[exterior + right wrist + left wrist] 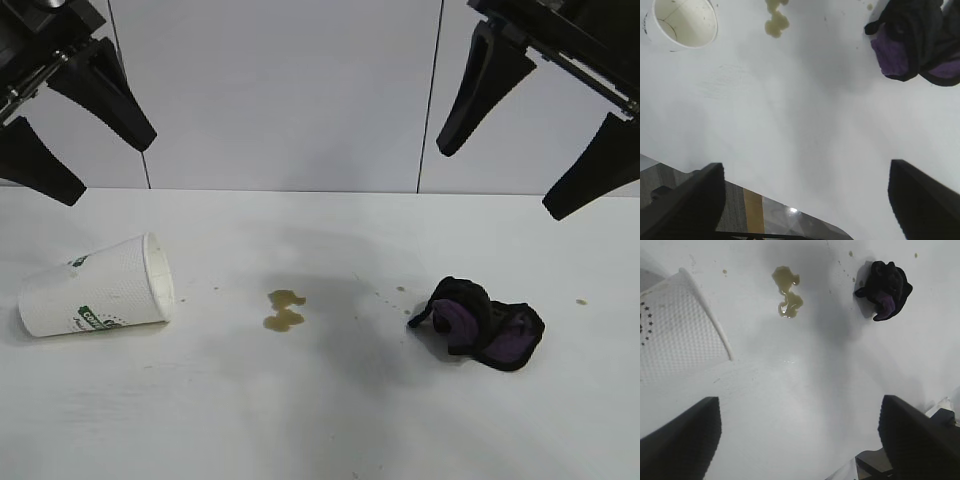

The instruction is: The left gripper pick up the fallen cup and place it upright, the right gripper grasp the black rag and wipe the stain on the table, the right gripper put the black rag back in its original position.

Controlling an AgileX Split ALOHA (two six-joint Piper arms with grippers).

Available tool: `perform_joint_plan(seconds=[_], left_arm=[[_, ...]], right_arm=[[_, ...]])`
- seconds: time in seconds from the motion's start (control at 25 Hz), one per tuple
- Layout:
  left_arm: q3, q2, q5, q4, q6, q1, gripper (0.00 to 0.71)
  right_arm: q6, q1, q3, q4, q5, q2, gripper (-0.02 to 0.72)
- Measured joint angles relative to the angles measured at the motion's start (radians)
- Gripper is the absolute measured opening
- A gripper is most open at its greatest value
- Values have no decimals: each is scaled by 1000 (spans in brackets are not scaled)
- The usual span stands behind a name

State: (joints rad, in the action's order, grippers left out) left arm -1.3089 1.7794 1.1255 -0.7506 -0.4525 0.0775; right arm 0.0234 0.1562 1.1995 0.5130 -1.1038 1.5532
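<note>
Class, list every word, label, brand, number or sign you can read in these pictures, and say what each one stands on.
Green band with white letters on the side of the cup: partly hidden and too small to read.
Dark emblem near the cup's base: only an edge shows, not readable.
Ring of small dark stars on the cup wall in the left wrist view: a printed sign, no letters.
Black rag, stain, table: no text.

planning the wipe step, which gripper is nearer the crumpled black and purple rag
Right. The right gripper hangs open on the near side of the crumpled black and purple rag; the left gripper hangs open far across the table, on the near side of the fallen cup.
</note>
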Motion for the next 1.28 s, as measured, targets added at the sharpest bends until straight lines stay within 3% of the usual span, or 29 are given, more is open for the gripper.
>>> perform_joint_plan(seconds=[0.44, 0.84, 1.28], left_arm=[[0, 0, -8, 0, 0, 0, 617], [0, 0, -217, -15, 0, 0, 617], [0, 0, -162, -154, 0, 0, 617]], right_arm=[[1, 0, 0, 0, 1, 0, 610], [1, 0, 0, 0, 1, 0, 610], [1, 0, 0, 0, 15, 0, 610]])
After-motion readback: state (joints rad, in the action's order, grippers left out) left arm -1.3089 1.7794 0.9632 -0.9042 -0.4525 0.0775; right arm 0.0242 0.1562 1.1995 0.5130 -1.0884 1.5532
